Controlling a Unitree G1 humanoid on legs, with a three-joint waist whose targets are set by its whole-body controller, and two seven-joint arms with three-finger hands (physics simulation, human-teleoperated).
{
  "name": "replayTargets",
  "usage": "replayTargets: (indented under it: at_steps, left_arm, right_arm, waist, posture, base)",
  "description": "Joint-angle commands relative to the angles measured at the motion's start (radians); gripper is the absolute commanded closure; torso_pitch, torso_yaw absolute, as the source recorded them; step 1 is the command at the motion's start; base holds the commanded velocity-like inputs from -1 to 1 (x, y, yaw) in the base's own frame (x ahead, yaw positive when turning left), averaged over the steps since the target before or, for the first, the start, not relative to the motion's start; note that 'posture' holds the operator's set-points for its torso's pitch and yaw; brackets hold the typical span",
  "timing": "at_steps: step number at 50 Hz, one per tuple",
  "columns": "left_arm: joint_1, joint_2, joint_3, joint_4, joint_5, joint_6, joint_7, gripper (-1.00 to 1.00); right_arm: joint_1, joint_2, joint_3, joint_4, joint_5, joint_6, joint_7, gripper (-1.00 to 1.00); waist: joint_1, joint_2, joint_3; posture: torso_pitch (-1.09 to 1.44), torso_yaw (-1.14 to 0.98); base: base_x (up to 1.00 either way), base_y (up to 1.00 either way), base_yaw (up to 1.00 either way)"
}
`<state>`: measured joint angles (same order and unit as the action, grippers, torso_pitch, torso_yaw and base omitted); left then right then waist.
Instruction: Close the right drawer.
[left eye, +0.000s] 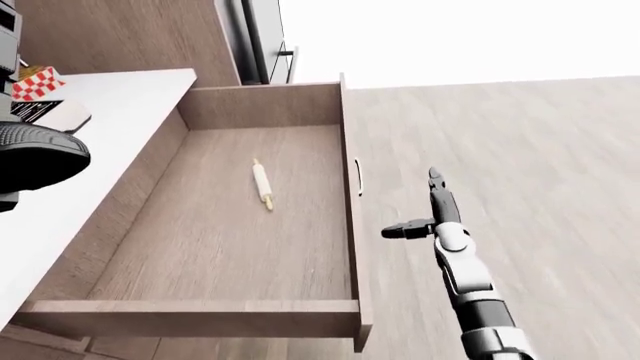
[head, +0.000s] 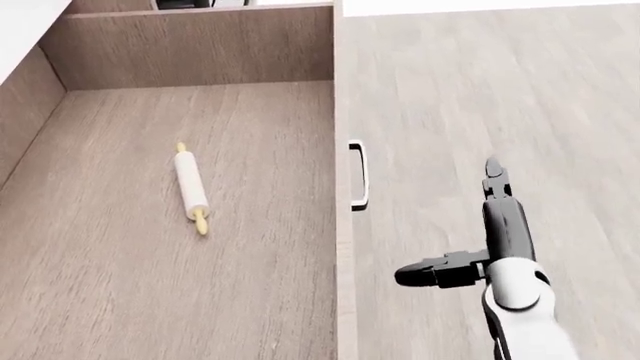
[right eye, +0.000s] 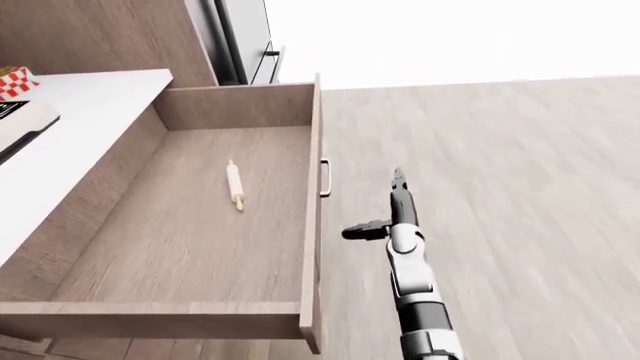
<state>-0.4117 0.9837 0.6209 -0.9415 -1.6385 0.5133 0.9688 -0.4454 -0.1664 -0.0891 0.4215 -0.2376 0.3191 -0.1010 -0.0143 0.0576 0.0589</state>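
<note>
While the drawer (left eye: 230, 247) stands open, the right hand (head: 480, 240) hangs beside its handle (head: 358, 176) — fingers spread, touching nothing.

All three renders are bright and evenly lit, with flat, diffuse light and no clear source. The area above the floor (left eye: 520, 127) in both eye views is pure blown-out white, without detail. Shadows are very faint: the rolling pin (head: 190, 187) throws almost none on the drawer (head: 120, 285) bottom, and the drawer's inner walls are only slightly darker than its base. The white table (left eye: 110, 135) top is nearly washed out. Wood grain reads softly, a little smeared, with compression blur along edges. The eye views show wide-angle stretching, lines splaying toward the bottom corners. The right hand (head: 470, 247) looks sharp, its dark parts showing soft highlights.
</note>
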Motion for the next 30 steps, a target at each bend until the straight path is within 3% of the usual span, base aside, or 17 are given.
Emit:
replayTargets:
  at_steps: [1,10,30]
  left_arm:
    - [-0.016,0.017,0.019,0.005,0.01,-0.019,-0.004,-1.0]
    - [-0.026,0.024,0.013,0.017,0.009,-0.022,-0.004,-1.0]
    - [-0.035,0.038,0.014,0.035,0.008,-0.025,-0.011,-1.0]
  right_arm:
    - [-0.04,-0.001,0.004,-0.021,-0.013,-0.042,0.004,-1.0]
    - [-0.089,0.04,0.049,0.045,-0.077,-0.065,0.005,-1.0]
    - [-0.144,0.094,0.081,0.077,-0.093,-0.051,0.056,-1.0]
  waist:
    - [0.0,0.001,-0.021]
    - [-0.003,0.006,-0.022]
    - [-0.006,0.013,-0.021]
  posture:
    - [0.0,0.0]
    - [0.0,0.0]
    - [0.0,0.0]
  base:
    - [0.0,0.0,0.0]
    - [0.0,0.0,0.0]
    - [0.0,0.0,0.0]
